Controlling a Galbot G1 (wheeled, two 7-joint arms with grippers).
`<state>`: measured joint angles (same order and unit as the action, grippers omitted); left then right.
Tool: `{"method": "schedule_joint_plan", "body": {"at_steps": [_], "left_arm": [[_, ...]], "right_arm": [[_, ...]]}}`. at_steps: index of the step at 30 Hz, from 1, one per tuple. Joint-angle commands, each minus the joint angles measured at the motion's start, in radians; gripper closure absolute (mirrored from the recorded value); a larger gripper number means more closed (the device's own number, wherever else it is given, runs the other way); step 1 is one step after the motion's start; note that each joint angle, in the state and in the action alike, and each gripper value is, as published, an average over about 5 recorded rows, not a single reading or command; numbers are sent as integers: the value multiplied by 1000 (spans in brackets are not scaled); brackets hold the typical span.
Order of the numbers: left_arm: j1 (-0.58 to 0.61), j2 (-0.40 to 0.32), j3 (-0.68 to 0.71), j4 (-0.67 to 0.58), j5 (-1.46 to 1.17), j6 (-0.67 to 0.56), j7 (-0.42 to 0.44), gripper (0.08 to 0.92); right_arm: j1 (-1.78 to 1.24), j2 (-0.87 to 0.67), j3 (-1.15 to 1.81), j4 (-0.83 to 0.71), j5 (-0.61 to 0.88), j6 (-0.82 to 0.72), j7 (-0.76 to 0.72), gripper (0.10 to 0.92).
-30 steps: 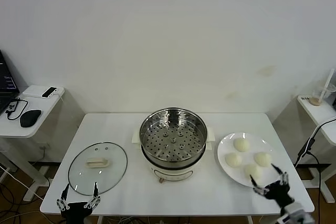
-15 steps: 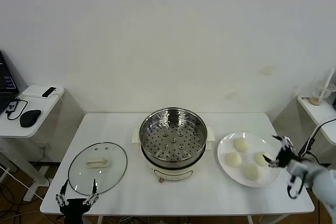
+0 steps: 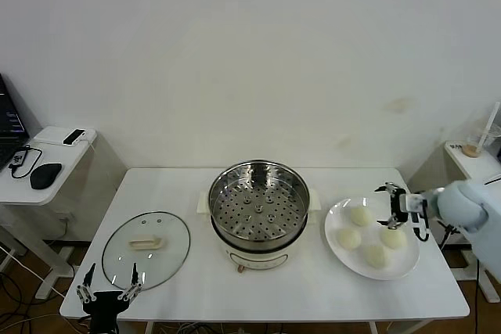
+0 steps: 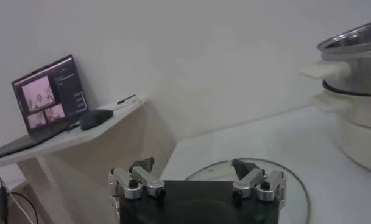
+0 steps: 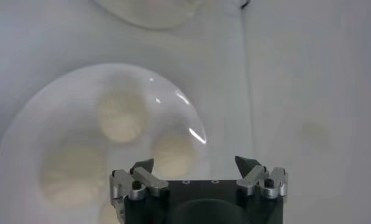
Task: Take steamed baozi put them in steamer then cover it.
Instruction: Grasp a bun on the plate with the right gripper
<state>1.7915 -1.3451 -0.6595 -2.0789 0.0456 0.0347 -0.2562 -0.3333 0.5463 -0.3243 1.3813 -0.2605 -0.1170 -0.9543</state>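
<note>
step: reaching for first steamed baozi [image 3: 391, 237]; steamer [image 3: 258, 207] empty | right gripper [image 3: 399, 207] fingers spread above plate [image 3: 338, 253]; next: descend, clench | left gripper [image 3: 106, 291] released, idle near cover [image 3: 145, 249]

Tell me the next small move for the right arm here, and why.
Probably lower the open right gripper onto the nearest steamed baozi. All four buns sit on the white plate, the steamer tray holds none, and the gripper hovers above the plate's far right side. The left gripper waits near the cover.
</note>
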Motion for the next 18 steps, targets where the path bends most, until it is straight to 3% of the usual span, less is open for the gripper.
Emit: {"method": "schedule_joint_plan", "body": {"at_steps": [1,18], "left_arm": [[-5,-1,-6,1,2,1,2,177],[-23,-1,-45,20,-20,0,-5,177]], "right_arm": [[261,39,-265,-165,-1,28,-99,203],[231,298,-241,-431,-119,35,-51,203]]}}
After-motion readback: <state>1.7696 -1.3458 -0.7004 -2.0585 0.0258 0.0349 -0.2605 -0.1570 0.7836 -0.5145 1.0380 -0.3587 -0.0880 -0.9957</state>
